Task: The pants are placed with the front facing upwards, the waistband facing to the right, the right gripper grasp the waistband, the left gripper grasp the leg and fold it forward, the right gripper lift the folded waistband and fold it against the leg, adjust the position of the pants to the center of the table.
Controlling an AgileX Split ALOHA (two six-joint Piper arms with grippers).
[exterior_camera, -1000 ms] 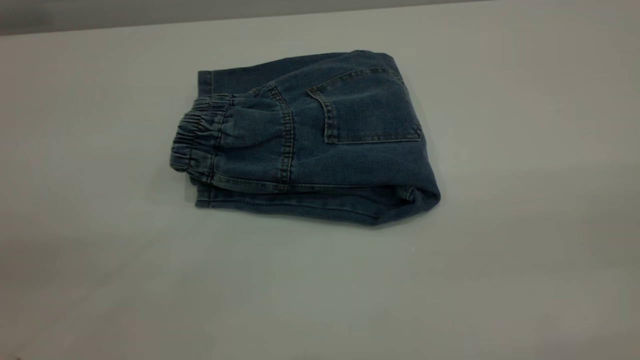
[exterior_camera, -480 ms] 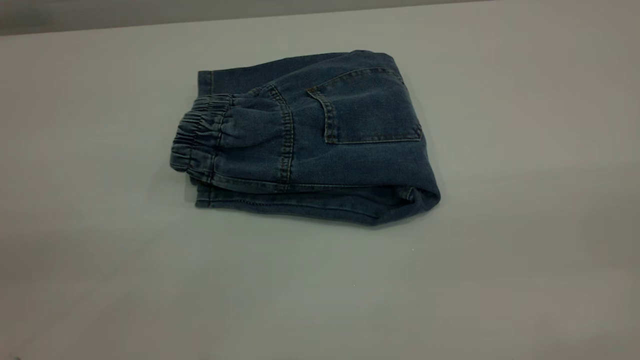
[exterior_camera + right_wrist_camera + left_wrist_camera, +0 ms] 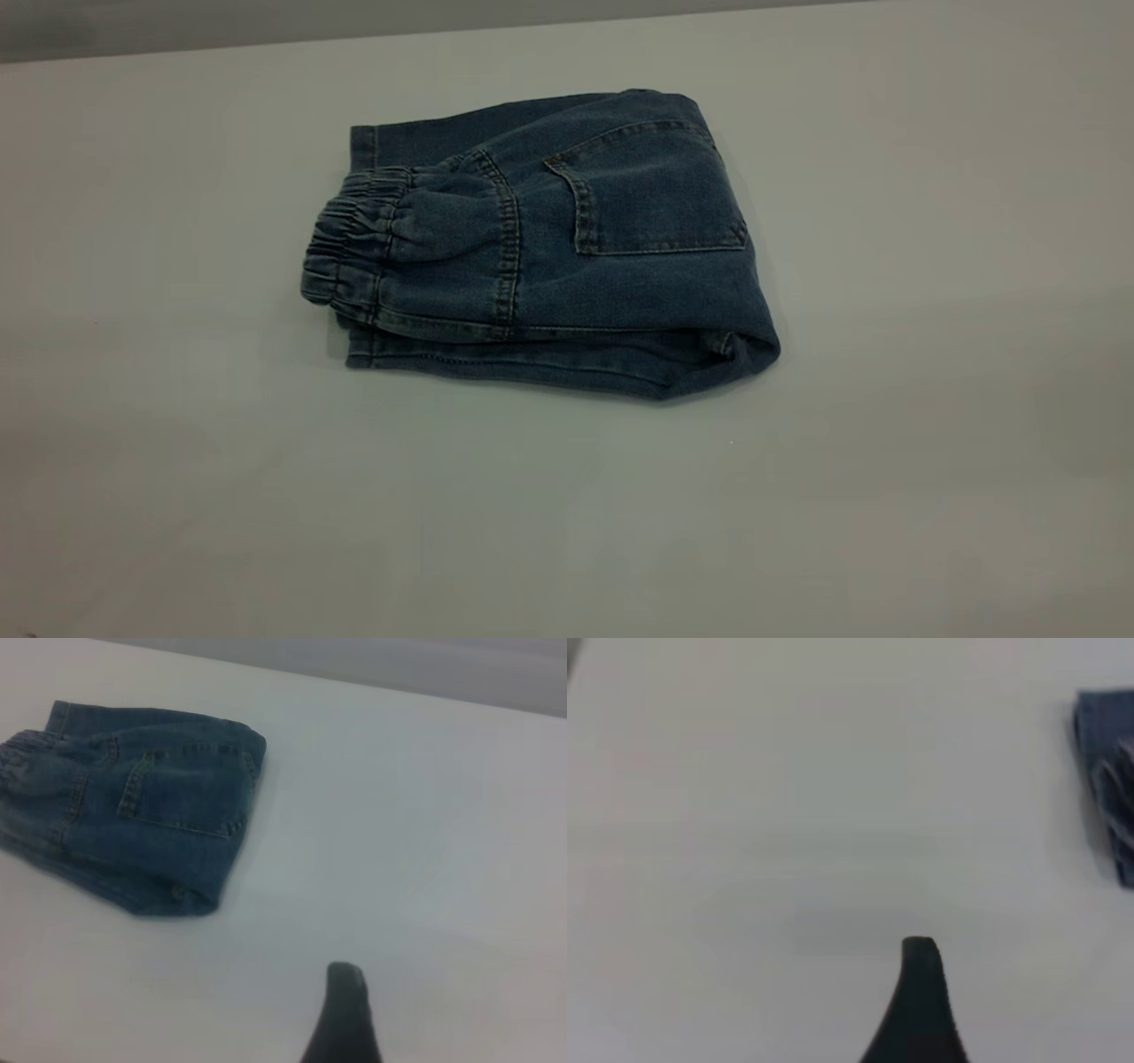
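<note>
Only the left gripper has moved over the last second: pants [image 3: 540, 248] lie folded on the counter [image 3: 886, 399], a little left of centre toward its far side, waistband [image 3: 350, 244] at left. Both grippers hang well clear; whether their fingers are open or closed, cannot tell. Folding looks done; perhaps only centring remains.

We see a pale tabletop [image 3: 886, 461] filling nearly the whole scene, smooth and plain from near edge to far. Beyond its far edge runs a darker grey strip of wall [image 3: 177, 22], widest at far left. The light falls soft and even, with faint, broad shading.
</note>
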